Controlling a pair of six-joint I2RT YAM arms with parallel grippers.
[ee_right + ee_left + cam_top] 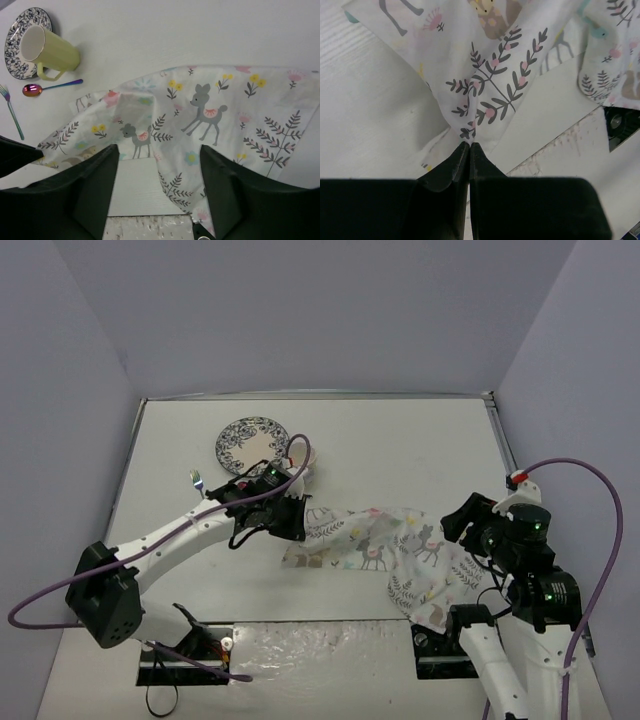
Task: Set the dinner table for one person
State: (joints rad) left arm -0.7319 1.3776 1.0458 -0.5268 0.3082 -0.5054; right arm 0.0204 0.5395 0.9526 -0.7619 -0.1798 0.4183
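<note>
Left gripper [469, 149], clamped on the cloth [495, 75], sits well above the dinner table [365, 125]; right gripper [157, 152] gapes.

Each arm has white tubular links [170, 532] joined by chunky black motor housings [105, 600]. A thin purple cable [565, 461] trails along each. Tiny green lights [540, 523] glow on the wrists; a red tab [517, 478] tops the right one. The fingers [445, 172] are matte black.

A pastel deer-print cloth [210, 115] lies rumpled on the flat white tabletop [175, 30], showing between the wide-parted black fingers of the right gripper [159, 150]. At far left, a yellow-green ceramic mug [52, 52] sits at the rim of a blue-patterned round plate [14, 62]. An iridescent metal spoon [50, 86] and an iridescent metal fork [11, 110] lie just beside them.
</note>
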